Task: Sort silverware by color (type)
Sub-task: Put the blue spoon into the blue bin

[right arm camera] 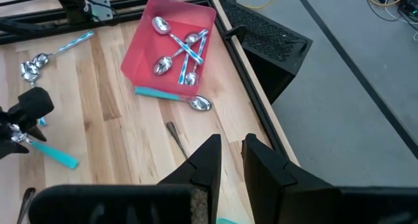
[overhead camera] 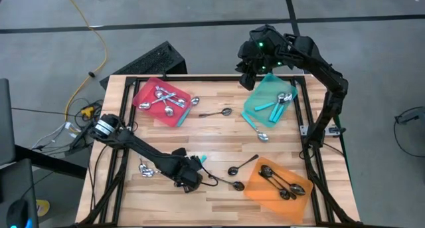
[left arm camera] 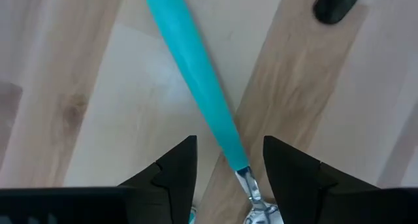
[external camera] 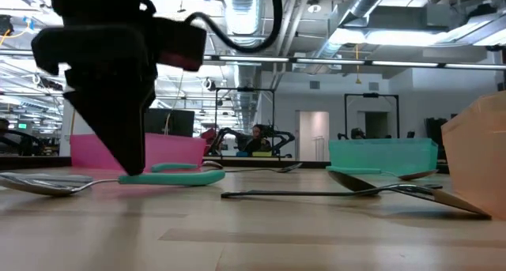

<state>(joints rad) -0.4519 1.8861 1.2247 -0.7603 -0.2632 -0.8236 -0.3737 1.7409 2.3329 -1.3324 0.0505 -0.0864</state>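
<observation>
My left gripper [left arm camera: 228, 144] is open and low over the table's near middle [overhead camera: 190, 177]. Its fingers stand on either side of a teal-handled spoon [left arm camera: 196, 74] lying flat, at the end of the handle where it joins the silver neck [left arm camera: 247, 179]. In the low view the gripper [external camera: 130, 164] reaches down to that handle [external camera: 178, 176]. My right gripper [right arm camera: 230, 149] hovers at the far edge beside the teal tray [overhead camera: 260, 88], empty, fingers a narrow gap apart. Loose silver [overhead camera: 143, 168], black [overhead camera: 242, 165] and teal-handled [overhead camera: 255, 128] spoons lie about.
The red tray [overhead camera: 147, 94] at the far left holds spoons with blue-and-white patterned handles, with a teal-handled one [right arm camera: 171, 96] lying against its side. The orange tray [overhead camera: 262, 189] at the near right holds black spoons. More black spoons [overhead camera: 216, 113] [overhead camera: 229, 183] lie loose mid-table.
</observation>
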